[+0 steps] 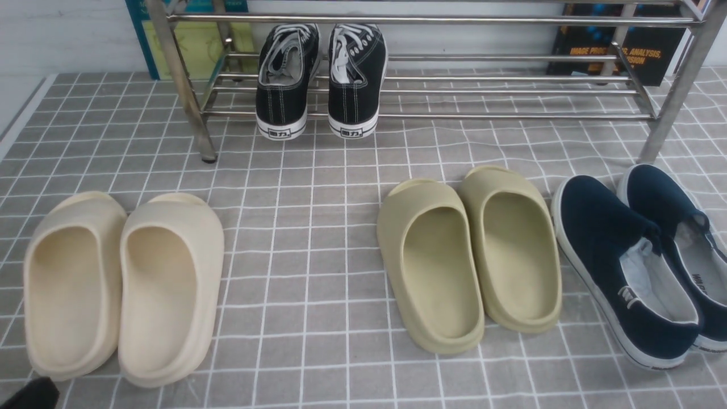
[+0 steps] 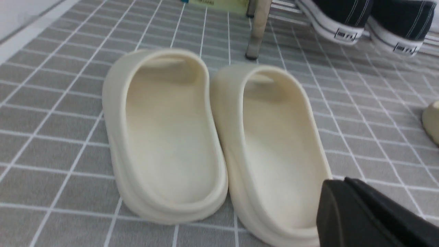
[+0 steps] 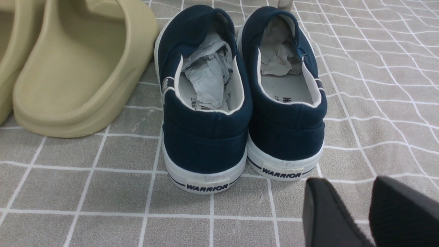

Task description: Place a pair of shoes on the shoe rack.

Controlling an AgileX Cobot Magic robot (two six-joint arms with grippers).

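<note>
The pair of shoes, two black canvas sneakers (image 1: 318,79) with white soles, rests side by side on the lower bars of the shoe rack (image 1: 431,21), heels toward me. The silver rack spans the back of the cloth. In the left wrist view their heels (image 2: 343,20) show beyond a rack leg (image 2: 257,31). My left gripper (image 2: 337,185) is shut and empty, hovering at the heel end of the cream slides; only its dark tip (image 1: 31,395) shows in the front view. My right gripper (image 3: 346,187) is open with bare cloth between its fingers, just behind the navy shoes.
Cream foam slides (image 1: 122,284) lie at the front left, olive slides (image 1: 471,255) in the middle, and navy slip-ons (image 1: 636,255) at the right, all on a grey checked cloth (image 1: 318,227). A dark book (image 1: 619,51) and a green poster (image 1: 199,40) stand behind the rack.
</note>
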